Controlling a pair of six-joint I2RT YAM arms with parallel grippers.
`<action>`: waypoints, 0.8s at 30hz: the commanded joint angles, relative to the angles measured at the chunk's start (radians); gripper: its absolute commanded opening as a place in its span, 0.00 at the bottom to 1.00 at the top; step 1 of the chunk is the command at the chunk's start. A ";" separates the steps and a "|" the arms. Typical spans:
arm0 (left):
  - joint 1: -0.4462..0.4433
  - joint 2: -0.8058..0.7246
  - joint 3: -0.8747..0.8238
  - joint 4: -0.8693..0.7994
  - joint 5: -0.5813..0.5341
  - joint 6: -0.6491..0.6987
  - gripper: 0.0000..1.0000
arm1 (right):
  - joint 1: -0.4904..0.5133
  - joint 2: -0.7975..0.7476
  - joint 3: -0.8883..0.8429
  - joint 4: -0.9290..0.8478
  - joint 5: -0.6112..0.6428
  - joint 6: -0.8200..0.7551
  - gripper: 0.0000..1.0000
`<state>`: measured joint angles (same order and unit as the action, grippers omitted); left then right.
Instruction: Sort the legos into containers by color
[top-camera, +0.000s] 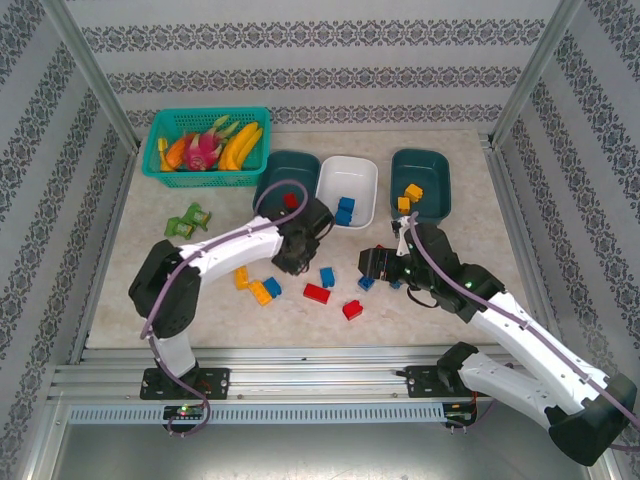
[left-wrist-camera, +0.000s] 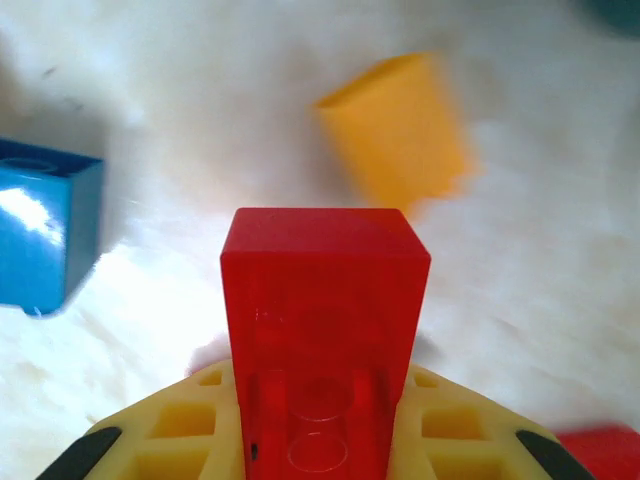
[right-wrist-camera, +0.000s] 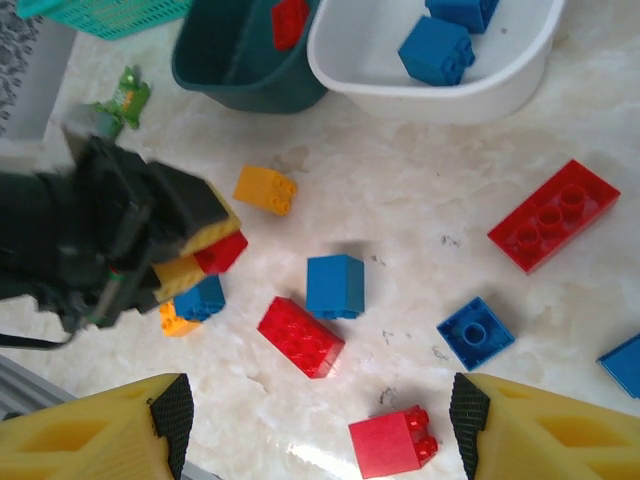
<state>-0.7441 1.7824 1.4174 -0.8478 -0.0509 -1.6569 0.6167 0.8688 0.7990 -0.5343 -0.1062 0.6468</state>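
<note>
The pale marbled table (top-camera: 140, 215) carried everything. The left arm (top-camera: 200, 265) reached in towards the middle, and the right arm (top-camera: 520, 330) angled across from the near right corner. At the far left stood a bright teal mesh basket (top-camera: 200, 180) of toy fruit (top-camera: 215, 145).

To its right three trays sat in a row. The left teal tray (top-camera: 285, 165) held one red brick (top-camera: 290, 200), the white tray (top-camera: 350, 172) two blue bricks (top-camera: 345, 205), and the right teal tray (top-camera: 425, 165) two orange bricks (top-camera: 412, 191).

The left gripper (top-camera: 296, 252) hung just in front of the left teal tray. Its yellow fingers (left-wrist-camera: 450, 430) were clamped tight on a red lego (left-wrist-camera: 325, 300) that stuck out past the tips. The right gripper (top-camera: 377, 263) hovered over the middle of the table, its jaws fairly wide with nothing between them.

Loose legos lay on the table between the arms: a long red plate (right-wrist-camera: 552, 215), a red block (right-wrist-camera: 300, 335), a blue cube (right-wrist-camera: 335, 285), a flat blue square (right-wrist-camera: 475, 332), a small red piece (right-wrist-camera: 393, 443) and an orange piece (right-wrist-camera: 265, 190). A green toy (top-camera: 188, 220) lay well apart on the left.
</note>
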 joint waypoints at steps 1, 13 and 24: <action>0.057 -0.063 0.123 -0.130 -0.077 0.243 0.19 | -0.013 0.022 0.097 0.049 0.009 -0.030 0.71; 0.295 0.340 0.709 -0.384 -0.047 0.908 0.18 | -0.082 0.344 0.303 0.152 -0.135 0.014 0.71; 0.337 0.579 0.848 -0.406 -0.123 1.016 0.20 | -0.117 0.481 0.355 0.221 -0.194 0.093 0.71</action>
<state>-0.4320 2.3440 2.2211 -1.2007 -0.1307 -0.7063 0.5060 1.3510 1.1305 -0.3458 -0.2714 0.7124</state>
